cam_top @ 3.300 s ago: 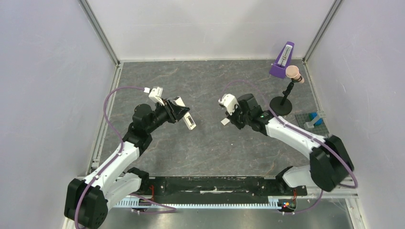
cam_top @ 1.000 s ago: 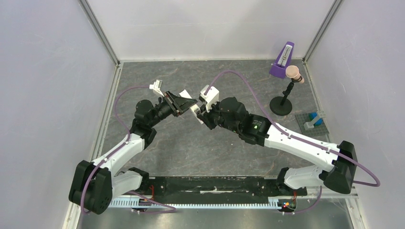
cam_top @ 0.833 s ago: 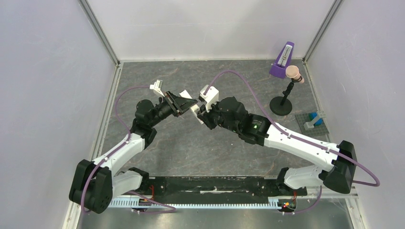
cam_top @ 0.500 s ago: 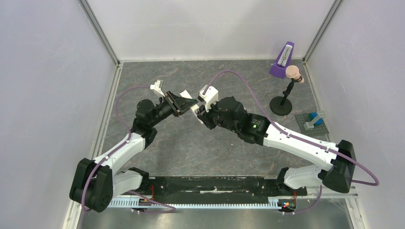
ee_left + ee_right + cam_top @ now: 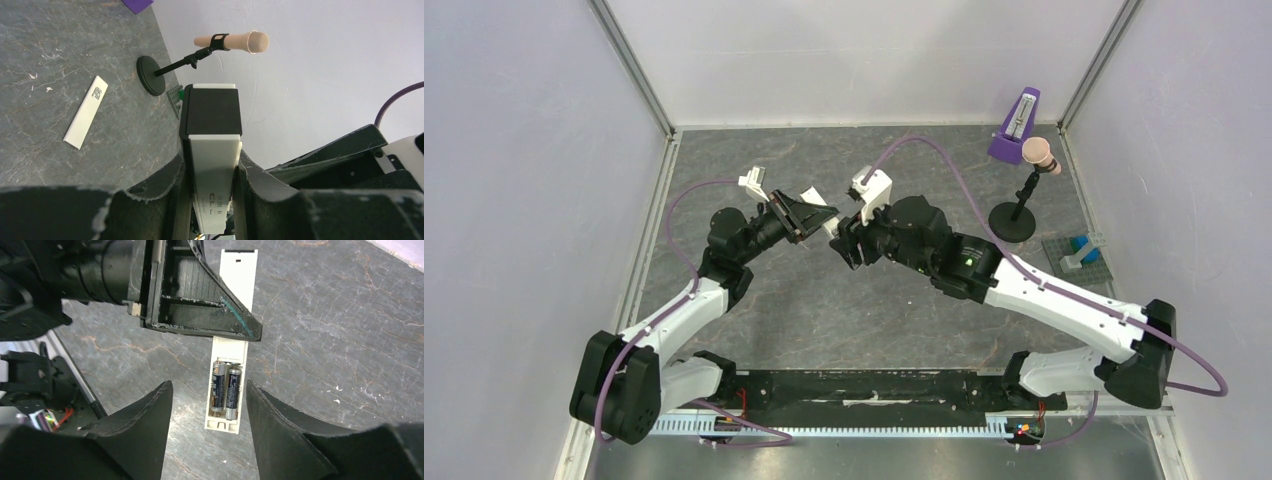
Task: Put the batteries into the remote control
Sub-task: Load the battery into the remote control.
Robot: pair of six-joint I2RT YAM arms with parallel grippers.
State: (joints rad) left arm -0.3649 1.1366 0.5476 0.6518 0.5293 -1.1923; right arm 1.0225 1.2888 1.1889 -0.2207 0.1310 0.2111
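Note:
My left gripper (image 5: 212,167) is shut on the white remote control (image 5: 212,150), held off the table with its dark end pointing away. From the right wrist, the remote control (image 5: 227,352) shows its open back. Two dark batteries (image 5: 218,387) lie side by side in the recess near its free end. My right gripper (image 5: 209,387) is open, its jaws standing either side of that end without touching it. From above, the left gripper (image 5: 809,215) and right gripper (image 5: 844,242) meet nose to nose at mid-table, with the remote control (image 5: 830,227) between them.
A thin white cover strip (image 5: 86,112) lies flat on the grey table. A microphone on a black stand (image 5: 1029,170) and a purple metronome (image 5: 1014,128) stand at the back right. A blue piece on a grey pad (image 5: 1081,252) sits by the right wall.
My right gripper has opened and its wrist has risen and moved left, toward the left gripper. The left arm and the remote have risen a little and turned.

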